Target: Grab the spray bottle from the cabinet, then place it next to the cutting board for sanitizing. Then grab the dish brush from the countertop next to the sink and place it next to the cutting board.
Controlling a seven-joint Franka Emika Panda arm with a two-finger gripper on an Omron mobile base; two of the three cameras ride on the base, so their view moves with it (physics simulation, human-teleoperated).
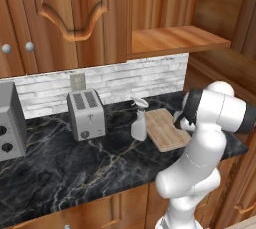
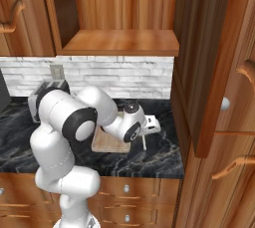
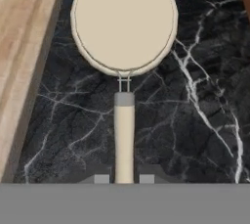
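The dish brush point(image 3: 124, 22) has a round cream head and a light-wood handle that runs back between my fingertips. My gripper point(image 3: 124, 179) is open above that handle, low over the black countertop point(image 3: 195, 120), just beside the cutting board's point(image 3: 24, 22) edge. From the right base view, the gripper point(image 2: 144, 131) hangs at the board's point(image 2: 107, 143) right side, with the brush point(image 2: 144, 142) handle below it. The grey-white spray bottle point(image 1: 139, 123) stands upright on the counter, touching the left edge of the cutting board point(image 1: 167, 129). The cabinet's shelf recess point(image 1: 170, 38) is open above.
A silver toaster point(image 1: 86, 114) stands left of the bottle against the white brick backsplash. A grey appliance point(image 1: 9, 123) sits at the far left. A tall wooden side panel point(image 2: 199, 72) closes off the counter's right end. My arm's elbow point(image 1: 220, 110) covers the board's right part.
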